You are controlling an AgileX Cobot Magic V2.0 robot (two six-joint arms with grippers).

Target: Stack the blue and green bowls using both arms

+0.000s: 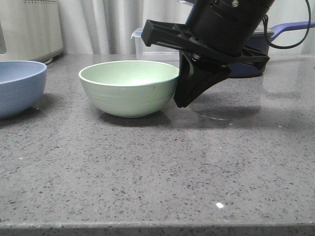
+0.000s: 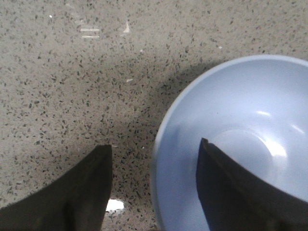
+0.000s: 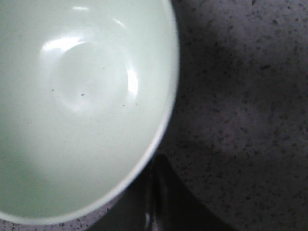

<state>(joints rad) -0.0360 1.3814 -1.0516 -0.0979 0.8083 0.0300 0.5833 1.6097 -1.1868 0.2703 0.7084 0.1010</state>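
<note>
The green bowl (image 1: 129, 87) stands upright in the middle of the grey speckled counter (image 1: 147, 167). My right gripper (image 1: 180, 102) hangs just right of it, tips near the counter, against the bowl's outer wall. In the right wrist view the bowl (image 3: 82, 106) is empty, and the gripper (image 3: 155, 202) shows its fingers pressed together outside the rim, holding nothing. The blue bowl (image 1: 17, 86) stands at the far left, cut by the frame edge. In the left wrist view my left gripper (image 2: 154, 147) is open astride the blue bowl's (image 2: 240, 110) rim, one finger inside and one outside.
A dark navy pot stands behind my right arm, its handle (image 1: 290, 27) pointing right. A clear plastic container (image 1: 147, 49) sits behind the green bowl. A white appliance (image 1: 29, 27) stands at the back left. A black cable (image 1: 290, 44) loops off the right arm.
</note>
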